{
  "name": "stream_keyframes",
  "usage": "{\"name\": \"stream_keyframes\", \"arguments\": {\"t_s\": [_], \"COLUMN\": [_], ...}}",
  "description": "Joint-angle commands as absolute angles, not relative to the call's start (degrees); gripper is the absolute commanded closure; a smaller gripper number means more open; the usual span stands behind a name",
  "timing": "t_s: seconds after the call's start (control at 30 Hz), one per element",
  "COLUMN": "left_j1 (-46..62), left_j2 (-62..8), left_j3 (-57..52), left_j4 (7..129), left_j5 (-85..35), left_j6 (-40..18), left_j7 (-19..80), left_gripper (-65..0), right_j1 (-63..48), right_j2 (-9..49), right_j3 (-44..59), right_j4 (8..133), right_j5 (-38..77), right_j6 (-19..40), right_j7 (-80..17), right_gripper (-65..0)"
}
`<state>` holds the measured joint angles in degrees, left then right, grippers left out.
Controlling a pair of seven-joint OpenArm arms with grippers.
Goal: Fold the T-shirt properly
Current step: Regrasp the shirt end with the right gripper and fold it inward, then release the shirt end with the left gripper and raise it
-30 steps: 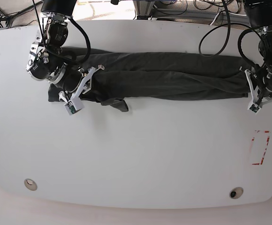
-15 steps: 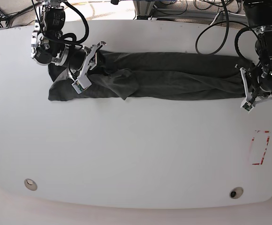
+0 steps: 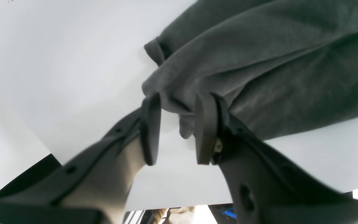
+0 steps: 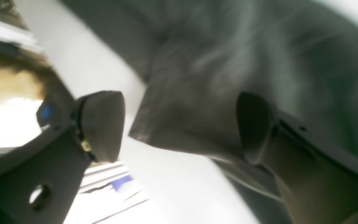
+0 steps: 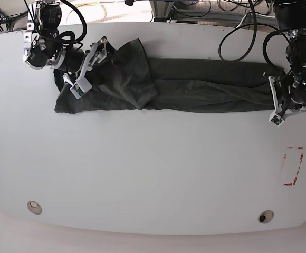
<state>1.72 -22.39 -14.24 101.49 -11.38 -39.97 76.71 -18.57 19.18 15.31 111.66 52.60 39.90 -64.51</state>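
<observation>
The dark grey T-shirt (image 5: 195,84) lies as a long wrinkled band across the far part of the white table (image 5: 153,168). At its left end a flap of cloth (image 5: 134,79) lies folded over the band. My right gripper (image 5: 87,67) hovers over that end with its jaws wide apart. In the blurred right wrist view the gripper (image 4: 179,127) holds nothing, and the T-shirt (image 4: 213,62) lies beyond it. My left gripper (image 5: 276,103) is at the band's right end. In the left wrist view the gripper (image 3: 177,130) holds nothing, its fingers a little apart above the T-shirt (image 3: 275,46).
A red rectangular marking (image 5: 293,166) sits on the table's right side. Two round insets (image 5: 34,207) (image 5: 265,216) lie near the front edge. Black cables (image 5: 237,31) hang over the far edge behind the arms.
My right gripper swung the loose flap from the shirt's near edge up over the band, then opened and let it go. The left gripper stayed almost still over its end.
</observation>
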Motion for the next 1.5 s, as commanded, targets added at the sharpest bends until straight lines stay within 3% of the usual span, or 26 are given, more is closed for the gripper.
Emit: {"name": "stream_keyframes", "arguments": {"t_s": [0.0, 0.13, 0.2, 0.43, 0.5, 0.63, 0.93, 1.47], "left_j1": [0.8, 0.6, -0.4, -1.6, -1.7, -3.1, -7.3, -7.1], "left_j2": [-23.3, -23.2, -22.7, -19.4, -18.6, -18.3, -18.3, -22.4], "left_j3": [-14.7, -15.1, -15.2, -23.5, -25.8, -28.1, -37.0, -38.8], "left_j4": [102.3, 102.3, 102.3, 102.3, 101.8, 99.1, 87.7, 68.4], "left_j5": [-11.2, -11.5, -11.6, -17.2, -19.9, -25.5, -29.5, -38.5], "left_j6": [-40.0, -40.0, -40.0, -40.0, -40.0, -40.0, -40.0, -40.0], "left_j7": [76.4, 76.4, 76.4, 76.8, 76.8, 77.0, 80.0, 80.0], "left_gripper": [-17.8, -17.8, -17.8, -17.9, -17.9, -21.7, -40.7, -42.4], "right_j1": [-18.4, -17.5, -16.6, -13.8, -13.1, -11.6, -11.1, -11.4], "right_j2": [19.7, 18.2, 17.6, 13.6, 12.5, 10.2, 7.8, 8.0], "right_j3": [19.5, 22.7, 23.1, 21.9, 21.3, 21.2, 21.2, 21.2], "right_j4": [113.2, 112.6, 112.3, 111.3, 110.2, 107.1, 99.6, 98.8], "right_j5": [53.4, 50.9, 47.3, 32.2, 28.0, 20.1, 9.6, 9.8], "right_j6": [40.0, 40.0, 40.0, 40.0, 40.0, 40.0, 40.0, 40.0], "right_j7": [-62.8, -61.2, -61.1, -60.9, -60.9, -59.4, -51.6, -51.4], "right_gripper": [-53.7, -49.9, -43.8, -12.7, -8.9, -10.1, -10.5, -10.3]}}
